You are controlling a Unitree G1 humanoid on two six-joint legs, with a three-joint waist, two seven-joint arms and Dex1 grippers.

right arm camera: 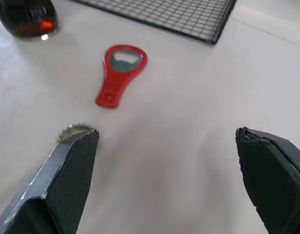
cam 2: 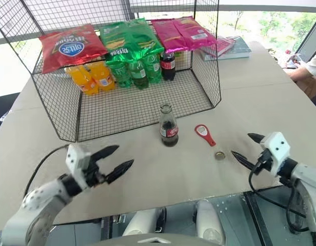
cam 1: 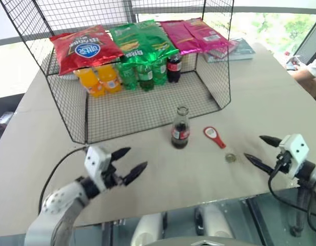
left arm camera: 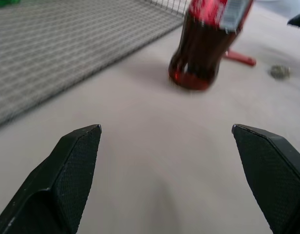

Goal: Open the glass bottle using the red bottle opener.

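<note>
**Clerk:** On the pale tabletop, item one: the small slim clear-glass cola bottle stood upright just in front of the black wire-mesh basket, its mouth uncapped, dark brown drink filling the lower body, a red label band round the middle.

**Checker:** And the opener?

**Clerk:** Item two: the small flat red bottle opener lay flat just to the right of the bottle, apart from it, loop head toward the basket. Item three: a small round metal cap lay near the opener's handle end, on the table.

**Checker:** Basket contents?

**Clerk:** Along the back, two orange drink bottles, three green bottles and one squat dark cola bottle with a red label, all upright. Resting across the basket's top: a red crisp bag, two green crisp bags and two pink bags. The front of the mesh floor was bare.

**Checker:** Grippers?

**Clerk:** The left gripper hung near the table's front edge, left of the bottle and well apart from it, fingers spread wide, holding nothing. The right gripper sat right of the cap, fingers likewise wide apart and empty.

**Checker:** Anything else?

**Clerk:** Books behind the basket; a person's arm at the far right edge.
</note>
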